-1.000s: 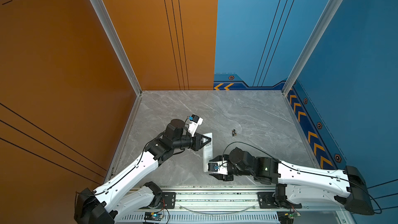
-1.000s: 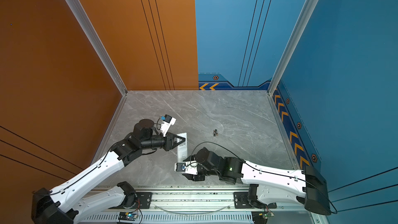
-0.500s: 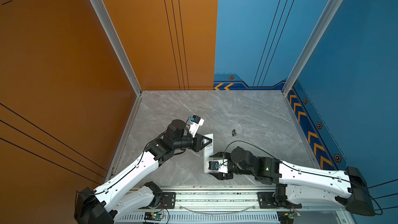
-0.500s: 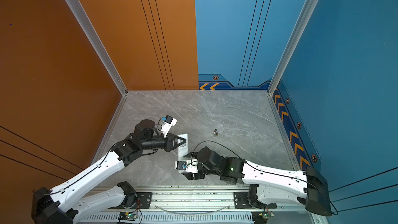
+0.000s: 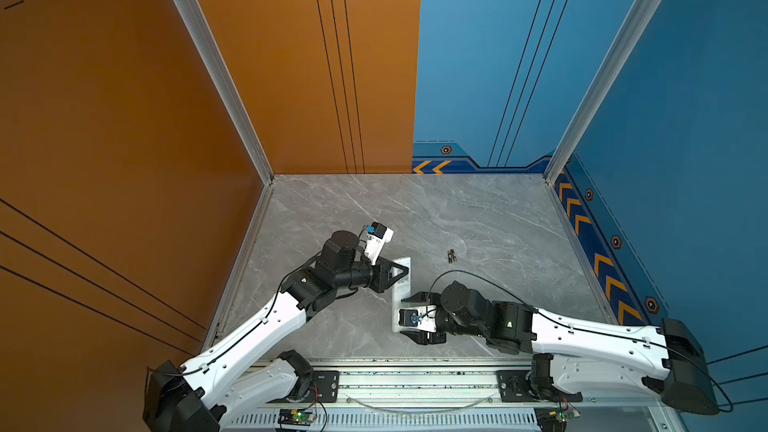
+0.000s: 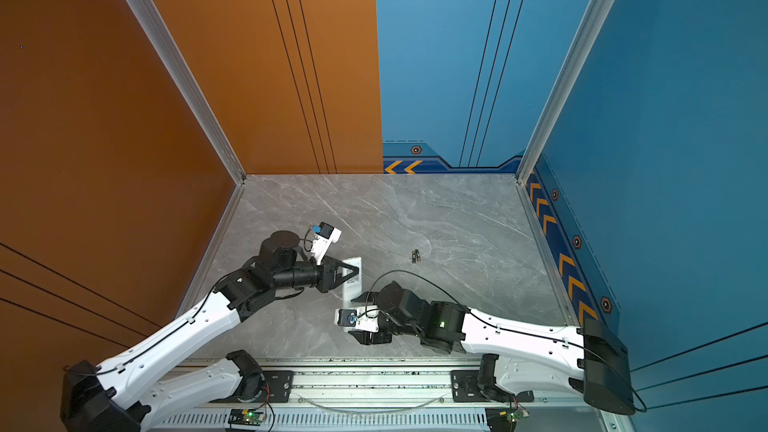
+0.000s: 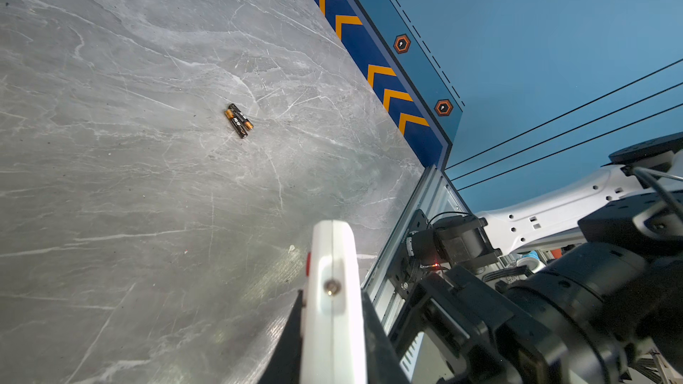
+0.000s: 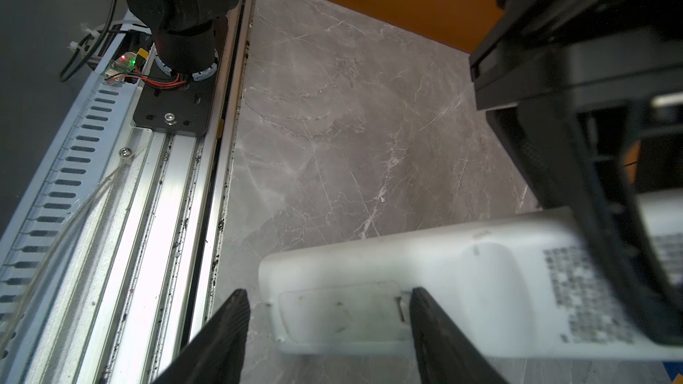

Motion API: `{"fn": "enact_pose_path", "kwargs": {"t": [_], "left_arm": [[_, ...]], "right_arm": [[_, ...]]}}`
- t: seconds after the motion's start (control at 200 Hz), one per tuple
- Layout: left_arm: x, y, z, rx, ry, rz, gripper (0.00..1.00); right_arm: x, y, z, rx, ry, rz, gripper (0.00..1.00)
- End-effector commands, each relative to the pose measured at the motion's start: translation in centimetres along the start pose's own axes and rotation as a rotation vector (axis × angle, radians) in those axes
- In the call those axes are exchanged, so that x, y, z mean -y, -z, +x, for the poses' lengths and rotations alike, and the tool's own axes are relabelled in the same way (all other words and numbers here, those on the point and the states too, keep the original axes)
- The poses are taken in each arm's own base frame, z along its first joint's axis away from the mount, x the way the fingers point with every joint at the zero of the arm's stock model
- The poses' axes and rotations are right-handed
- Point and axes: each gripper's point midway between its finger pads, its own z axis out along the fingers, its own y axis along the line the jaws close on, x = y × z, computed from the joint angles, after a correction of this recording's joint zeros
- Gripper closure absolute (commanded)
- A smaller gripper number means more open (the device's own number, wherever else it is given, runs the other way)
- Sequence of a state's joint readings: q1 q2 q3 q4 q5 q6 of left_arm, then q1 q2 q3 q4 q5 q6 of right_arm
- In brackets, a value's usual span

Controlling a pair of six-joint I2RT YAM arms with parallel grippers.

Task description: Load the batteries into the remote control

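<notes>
One long, slim remote control (image 5: 398,305) of matte white plastic with rounded corners is held lengthwise from far to near, just left of the middle of the grey, marble-patterned surface (image 5: 478,209), whose smooth face is crossed by thin pale veins. The plain back faces up and carries one printed label (image 8: 584,289) of dense dark marks and one rounded rectangular battery cover (image 8: 340,312) at the near end, scuffed and in place. The left hand (image 5: 400,273) is clenched on the far part of the remote, one black tapered finger over its back and the other under its button face; the remote is clear of the surface. The right hand (image 8: 327,301) is released, its two dark fingers (image 8: 425,326) with fine ribbed pads standing apart along the remote's length, one past the near end and one at the cover's inner edge; contact is unclear. Two batteries (image 5: 451,256), slim black cylinders each with an orange-gold band, lie side by side and touching on the surface, far and right of the remote, well apart from both hands
</notes>
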State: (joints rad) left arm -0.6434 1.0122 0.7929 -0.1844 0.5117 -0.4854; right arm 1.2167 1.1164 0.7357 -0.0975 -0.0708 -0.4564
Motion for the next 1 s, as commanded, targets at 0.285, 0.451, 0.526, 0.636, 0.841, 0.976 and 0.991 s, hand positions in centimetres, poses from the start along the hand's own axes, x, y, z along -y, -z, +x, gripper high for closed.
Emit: {"fn": "enact_pose_path", "kwargs": {"t": [0.285,0.451,0.526,0.636,0.841,0.976,0.991], "left_arm": [[1.4,0.1,-1.4,0.042,-0.016,0.054,1.00],[1.6,0.3,-1.7,0.048,-0.020,0.058,1.00],[1.5,0.3,-1.8,0.049,-0.022,0.057,1.00],[1.5,0.3,-1.8,0.050,-0.021,0.054,1.00],[1.3,0.6,-1.8,0.058,-0.020,0.047,1.00],[1.2,0.8,-1.8,0.059,-0.019,0.042,1.00],[1.1,0.8,-1.8,0.058,-0.018,0.039,1.00]], "right_arm": [[-0.7,-1.1,0.9,-0.038,-0.006,-0.033,0.35],[-1.1,-1.1,1.1,-0.053,-0.007,-0.045,0.36],[-1.2,-1.0,1.0,-0.051,-0.011,-0.047,0.36],[-1.4,-1.0,1.0,-0.053,-0.010,-0.048,0.37],[-1.5,-0.9,1.0,-0.061,-0.009,-0.052,0.38],[-1.6,-0.7,1.0,-0.060,-0.009,-0.054,0.38],[-1.6,-0.6,1.0,-0.059,-0.008,-0.054,0.38]]}}
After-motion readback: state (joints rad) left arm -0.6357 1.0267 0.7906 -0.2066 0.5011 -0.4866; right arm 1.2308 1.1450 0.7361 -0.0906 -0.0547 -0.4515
